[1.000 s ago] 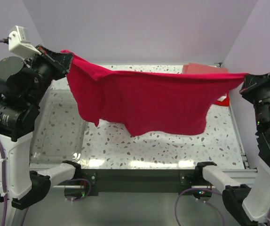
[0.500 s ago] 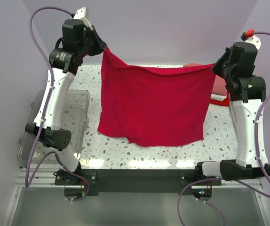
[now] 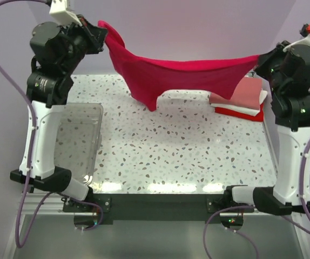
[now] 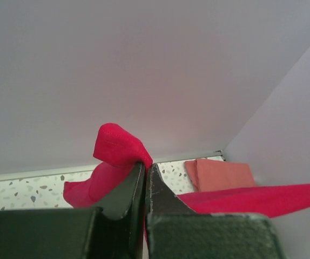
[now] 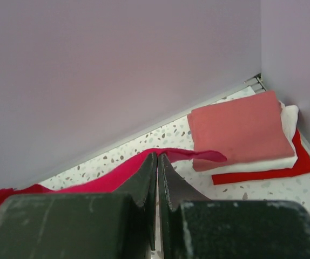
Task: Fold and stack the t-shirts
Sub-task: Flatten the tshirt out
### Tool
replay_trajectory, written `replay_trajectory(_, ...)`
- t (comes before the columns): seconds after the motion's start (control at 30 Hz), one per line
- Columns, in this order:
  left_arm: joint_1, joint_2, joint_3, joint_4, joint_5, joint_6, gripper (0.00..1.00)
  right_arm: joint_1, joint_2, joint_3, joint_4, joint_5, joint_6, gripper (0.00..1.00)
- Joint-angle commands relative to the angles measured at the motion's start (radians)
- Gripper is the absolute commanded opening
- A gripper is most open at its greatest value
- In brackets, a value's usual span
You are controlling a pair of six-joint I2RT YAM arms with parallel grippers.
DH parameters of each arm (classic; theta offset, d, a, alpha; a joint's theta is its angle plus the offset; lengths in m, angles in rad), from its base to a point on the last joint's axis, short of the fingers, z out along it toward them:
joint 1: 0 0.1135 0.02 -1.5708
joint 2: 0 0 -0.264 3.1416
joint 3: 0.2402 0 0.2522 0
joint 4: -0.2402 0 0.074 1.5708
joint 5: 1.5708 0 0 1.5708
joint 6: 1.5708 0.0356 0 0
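A crimson-red t-shirt [image 3: 182, 75] hangs stretched in the air between both arms, high over the back of the table. My left gripper [image 3: 102, 33] is shut on its left corner [image 4: 117, 148]. My right gripper [image 3: 258, 60] is shut on its right edge [image 5: 198, 155]. The cloth sags in the middle, and a point of it droops toward the table at centre-left. Folded t-shirts lie stacked at the back right: salmon-pink [image 3: 241, 93] on top, white [image 5: 290, 116] under it, red [image 3: 241, 113] at the bottom.
A clear plastic bin [image 3: 76, 137] stands on the left side of the speckled table [image 3: 182, 156], beside the left arm. Lilac walls close in the back and both sides.
Both grippers have swung toward the back wall with the crimson-red t-shirt. It hung as a long curtain half a second ago; now it is drawn up into a shallow band.
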Motion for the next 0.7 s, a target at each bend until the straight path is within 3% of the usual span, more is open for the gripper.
replay_trajectory(0.0,0.002,-0.120,0.004,0.088,0.001,0.045,0.00,-0.003,-0.114,-0.008,0.070,0.028,-0.018,0.00)
replay_trajectory(0.4,0.002,-0.344,-0.038,0.019,0.056,-0.075,0.00,-0.003,-0.313,0.120,-0.065,0.175,-0.021,0.00)
replay_trajectory(0.53,0.002,-0.357,0.002,-0.001,0.073,-0.119,0.00,-0.003,-0.304,0.229,-0.161,0.201,-0.007,0.00)
replay_trajectory(0.67,0.002,-0.331,-0.010,0.043,0.139,-0.158,0.00,-0.003,-0.318,0.222,-0.182,0.241,0.017,0.00)
